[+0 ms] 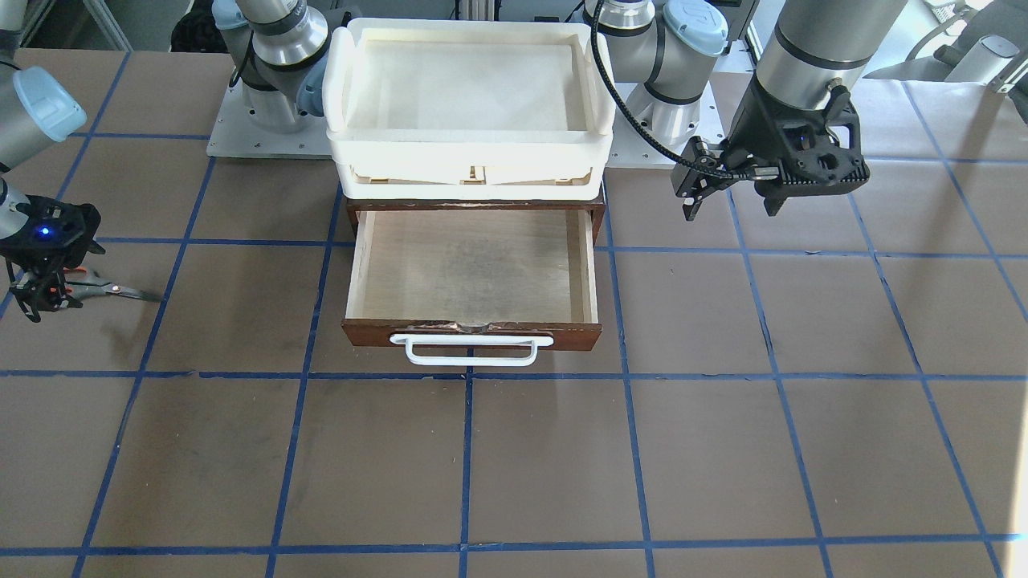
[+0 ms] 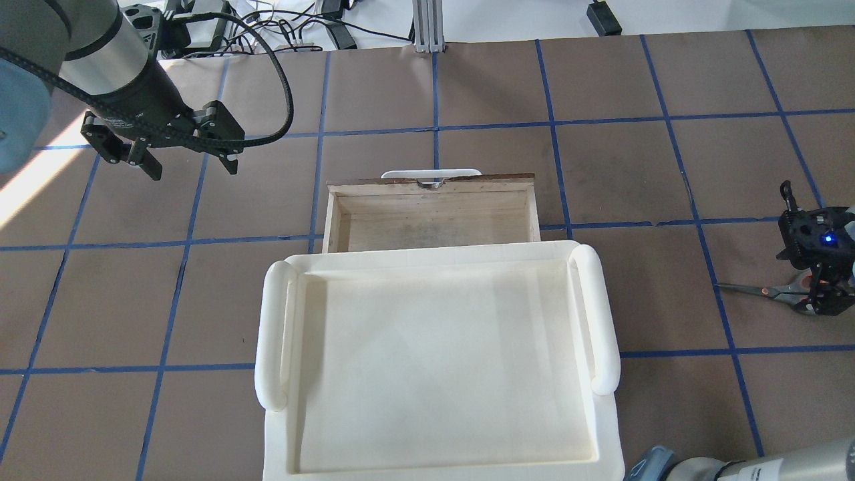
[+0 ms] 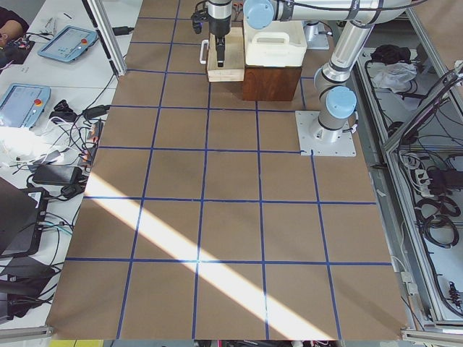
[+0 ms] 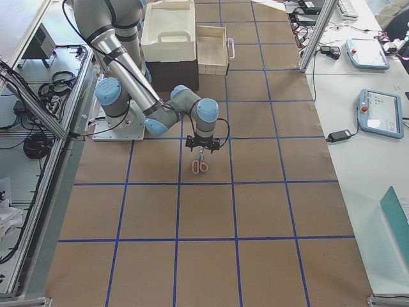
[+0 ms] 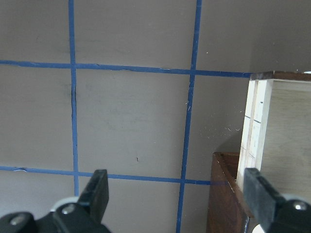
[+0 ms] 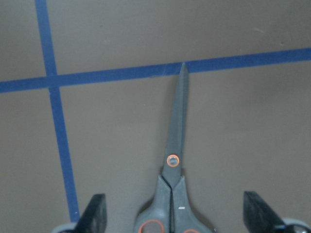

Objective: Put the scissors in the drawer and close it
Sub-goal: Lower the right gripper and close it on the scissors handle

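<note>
The scissors [image 1: 120,291] lie flat on the table, far to the robot's right of the drawer, blades pointing toward it. They have red-orange and grey handles and dark blades [image 6: 176,145]. My right gripper [image 1: 36,293] is open and low over the handles, one finger [image 6: 96,214] on each side; it also shows in the overhead view [image 2: 820,297]. The dark brown drawer [image 1: 474,333] is pulled out and empty, with a white bar handle [image 1: 466,352]. My left gripper [image 1: 732,205] is open and empty, hovering above the table beside the drawer's left side [image 5: 255,126].
Cream-white plastic trays [image 1: 470,152] are stacked on the brown cabinet behind the open drawer and hide part of it in the overhead view [image 2: 434,361]. The brown table surface carries a blue tape grid [image 1: 466,449].
</note>
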Controlling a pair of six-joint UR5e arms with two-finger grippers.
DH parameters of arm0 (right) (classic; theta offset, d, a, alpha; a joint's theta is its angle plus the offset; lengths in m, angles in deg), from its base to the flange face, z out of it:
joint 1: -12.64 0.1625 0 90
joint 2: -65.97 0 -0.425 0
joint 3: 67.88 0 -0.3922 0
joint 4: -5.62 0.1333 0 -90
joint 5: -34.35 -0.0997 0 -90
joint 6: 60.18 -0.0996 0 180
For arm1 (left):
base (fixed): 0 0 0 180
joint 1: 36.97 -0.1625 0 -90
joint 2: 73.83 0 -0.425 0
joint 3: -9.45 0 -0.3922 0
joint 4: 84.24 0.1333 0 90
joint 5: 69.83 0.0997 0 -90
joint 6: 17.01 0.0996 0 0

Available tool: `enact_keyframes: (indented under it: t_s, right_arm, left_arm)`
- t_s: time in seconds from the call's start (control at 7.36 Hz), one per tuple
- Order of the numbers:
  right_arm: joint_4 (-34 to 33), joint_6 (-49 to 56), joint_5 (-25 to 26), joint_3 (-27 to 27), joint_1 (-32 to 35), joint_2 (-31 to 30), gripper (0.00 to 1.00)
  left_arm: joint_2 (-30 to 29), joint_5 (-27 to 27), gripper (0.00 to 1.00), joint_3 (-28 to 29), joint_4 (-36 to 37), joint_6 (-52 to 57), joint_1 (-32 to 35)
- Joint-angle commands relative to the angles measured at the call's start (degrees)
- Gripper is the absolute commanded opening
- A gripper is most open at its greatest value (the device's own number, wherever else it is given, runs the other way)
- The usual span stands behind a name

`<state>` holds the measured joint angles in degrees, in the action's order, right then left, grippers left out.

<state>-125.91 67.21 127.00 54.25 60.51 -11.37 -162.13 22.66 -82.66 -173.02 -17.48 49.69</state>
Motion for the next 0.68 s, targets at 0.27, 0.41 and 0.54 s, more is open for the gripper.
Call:
enact_keyframes:
  t_s: [0.27,0.41,0.54]
  right_arm:
    - [-2.7,1.4,4.1,1.8,-0.1,2.1,1.0]
    - [-3.8,1.2,3.9,3.0,-0.1,1.9,1.0]
    - [-4.3,1.4,3.2,3.2,-0.1,1.8,1.0]
  left_arm:
    - [0.1,0.1,1.0,0.0,-0.1,0.0,0.0]
    - [0.2,0.1,1.0,-0.1,-0.2,0.0,0.0]
    - [0.2,0.1,1.0,-0.1,-0.2,0.0,0.0]
